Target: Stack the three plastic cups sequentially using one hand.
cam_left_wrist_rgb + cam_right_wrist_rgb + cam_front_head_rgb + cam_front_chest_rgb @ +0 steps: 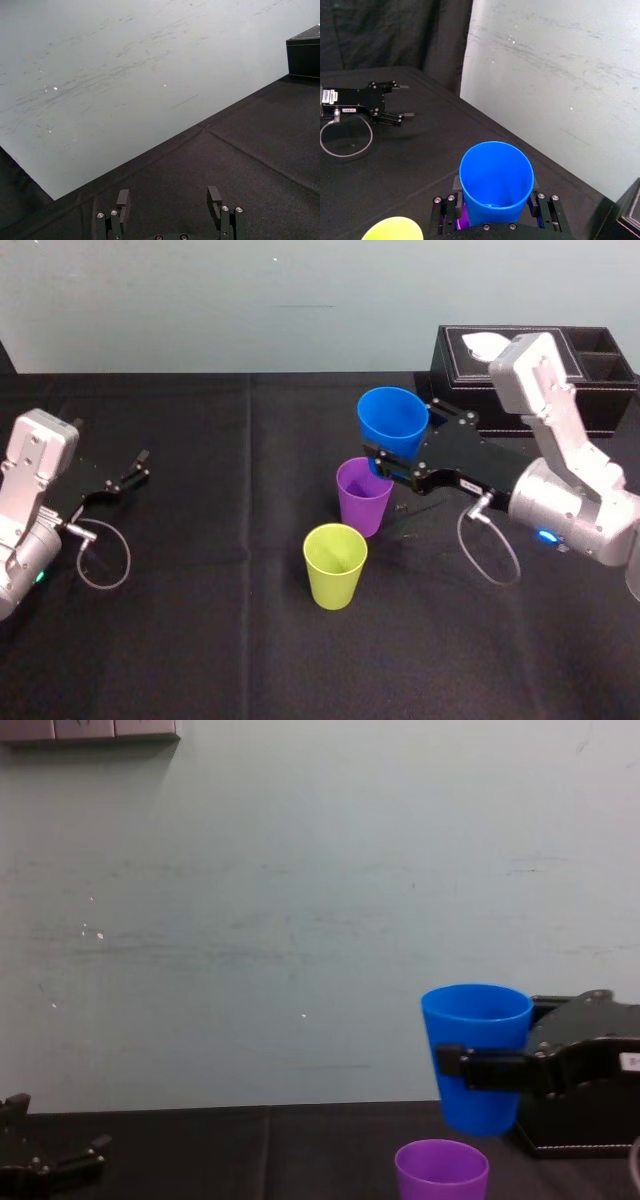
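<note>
**One cup airborne, two on the worktop: alignment is your risk**

Your right tool (385,462) is pinching the blue cup (392,420) around the middle of its wall, one finger on each side. The cup hangs clear above the purple cup (364,495), not touching it. From the chest view it sits off-centre, shifted toward the black box (600,370) side of the purple cup. The yellow-green cup (335,565) stands just beside the purple cup, on the side nearer the robot. Both lower cups are upright on the worktop (220,640).

Orientation: the blue cup has its mouth up and narrow base down, long axis close to vertical, and the base points at the purple cup's rim rather than its centre.

Failure modes, my read:
- Descend without re-centring and the base lands on the purple cup's rim. The purple cup tips or skids into the yellow-green one.
- The grip is about midway up the cup, so the fingers may hit the purple cup's rim before the blue cup seats. You'd be releasing from above, and the cup can drop in cocked.
- The wall is smooth and tapered, so any sideways knock could let the cup slide up out of the pinch.

Left tool (169,200) is parked well away from the purple cup on the robot's left, fingers spread, holding nothing.
</note>
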